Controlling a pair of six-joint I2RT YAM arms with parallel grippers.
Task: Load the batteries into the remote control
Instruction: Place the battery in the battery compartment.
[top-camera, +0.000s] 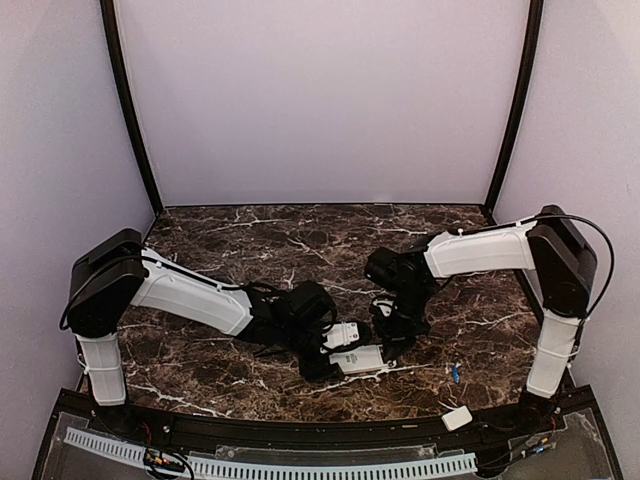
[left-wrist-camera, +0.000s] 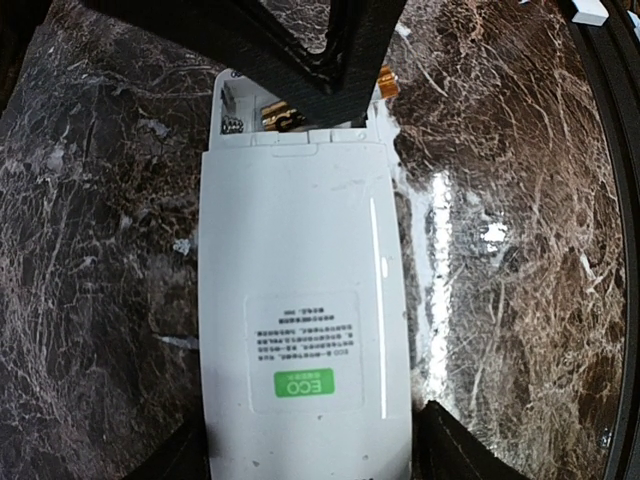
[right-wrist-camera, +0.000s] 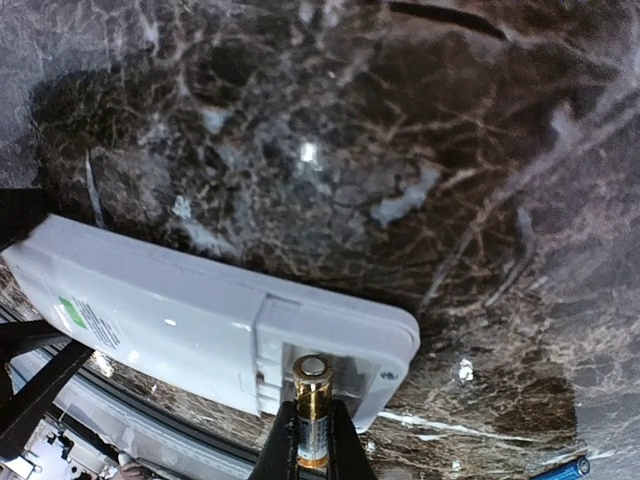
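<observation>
Progress looks early: no cell is seated as far as can be seen. The remote control (left-wrist-camera: 300, 300) lies back-up on the marble table (top-camera: 250, 240), and the left gripper (left-wrist-camera: 315, 445) appears to pinch its sides at the labelled end. At the remote's other end the battery compartment (left-wrist-camera: 240, 110) is open; one slot shows a bare spring, the other is hidden. The right gripper (right-wrist-camera: 312, 432) is clamped on one battery (right-wrist-camera: 311, 395), tip right at that open end. A second battery (right-wrist-camera: 566, 467) lies well apart from the remote, and the white cover (top-camera: 457, 418) lies farther off. Left to do, by my judgement: seat both cells and refit the cover
</observation>
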